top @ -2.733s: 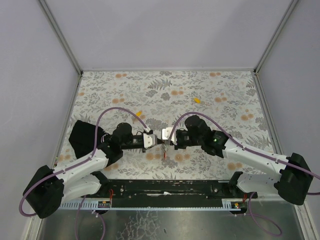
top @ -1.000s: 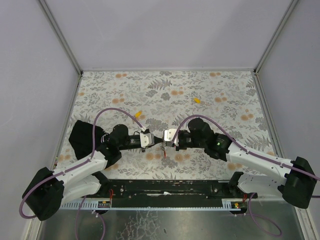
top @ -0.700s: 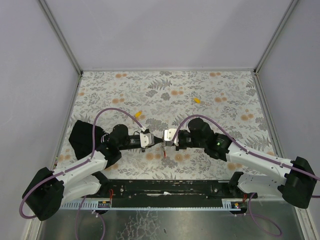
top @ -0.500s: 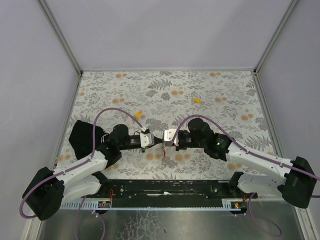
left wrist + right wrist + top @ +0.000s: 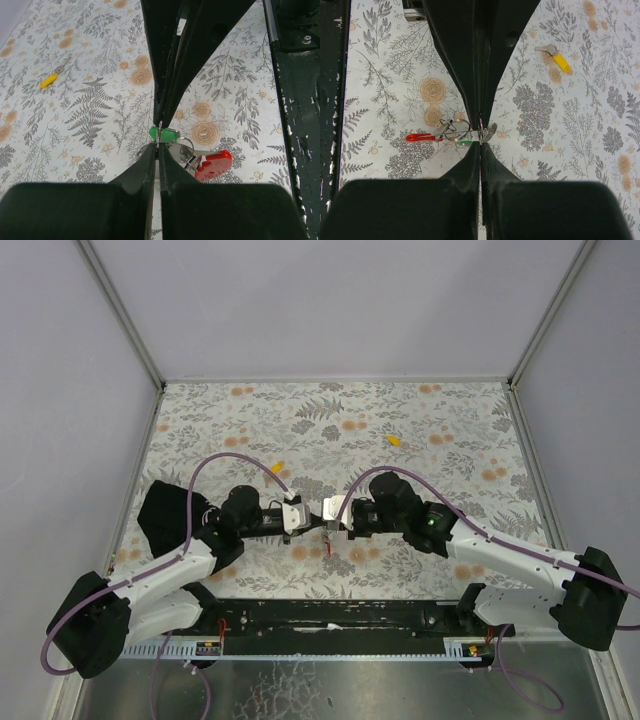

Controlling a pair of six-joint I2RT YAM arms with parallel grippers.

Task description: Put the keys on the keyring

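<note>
Checking the left gripper (image 5: 159, 143) first: its jaws are fully closed, the tips pinching a thin sliver of metal seen edge-on. The right gripper (image 5: 480, 142) is likewise clamped shut and meets it tip to tip from the opposite side. That sliver is most likely ring wire, though a key blade cannot be ruled out. The green key (image 5: 165, 134) sits with its cap right at the tips, its blade hidden. The keyring (image 5: 212, 165) is held at the same spot, between the two arms and near the front edge of the table (image 5: 450, 420). Its long axis runs from the wire loop at the fingertips out to the red tab, crosswise to the line of the grippers, with the tab pointing toward the arm bases. Whether the tab rests on the table cannot be told. A yellow key (image 5: 278, 466) and a second yellow key (image 5: 395, 440) lie well apart farther back, not on the ring. Risks noted: both grippers hold one tiny piece with almost no gap between their tips, so any pull or twist out of step could bend the loop or flick the green key free. Such a narrow edge-on grip is likely to slip. Release by either side would let the bundle swing or drop. The tips may also strike each other.
</note>
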